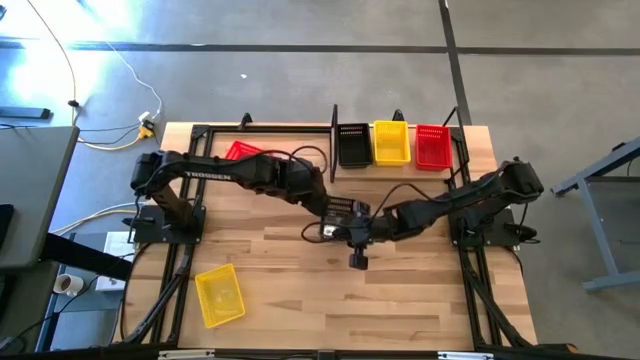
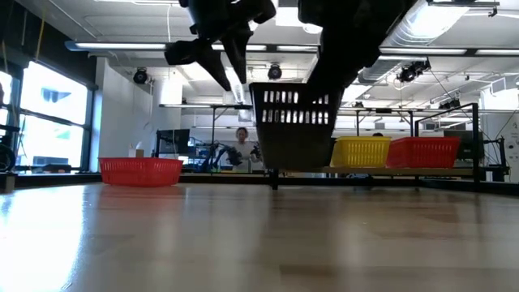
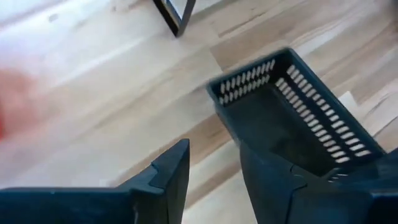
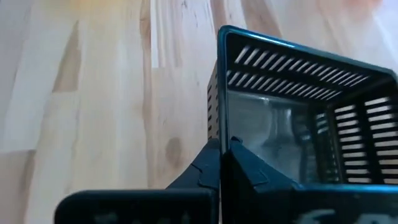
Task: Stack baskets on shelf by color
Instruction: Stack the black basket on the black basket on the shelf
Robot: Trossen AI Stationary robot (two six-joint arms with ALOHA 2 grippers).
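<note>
**Black basket held aloft at mid-table between both arms**

In the overhead view both arms reach toward the centre of the frame. The right gripper pinches a black basket by one wall; in the right wrist view its fingers are pressed together on that wall, one inside and one outside. In the low view this black basket hangs clear of the wooden table, its base above the tabletop, in the centre of the frame.

The left gripper sits just beside the same basket, on its left side in the overhead frame. In the left wrist view its fingers are spread apart, with the basket's near corner just beyond the right-hand finger; whether that finger touches the basket cannot be told.

The shelf stands at the upper centre-right of the overhead frame and carries three baskets in a row: a second black basket on the left, a yellow basket in the middle and a red basket on the right.

Another red basket rests on the table at upper left, partly under the left arm. Another yellow basket lies at lower left, turned at a slant.
</note>
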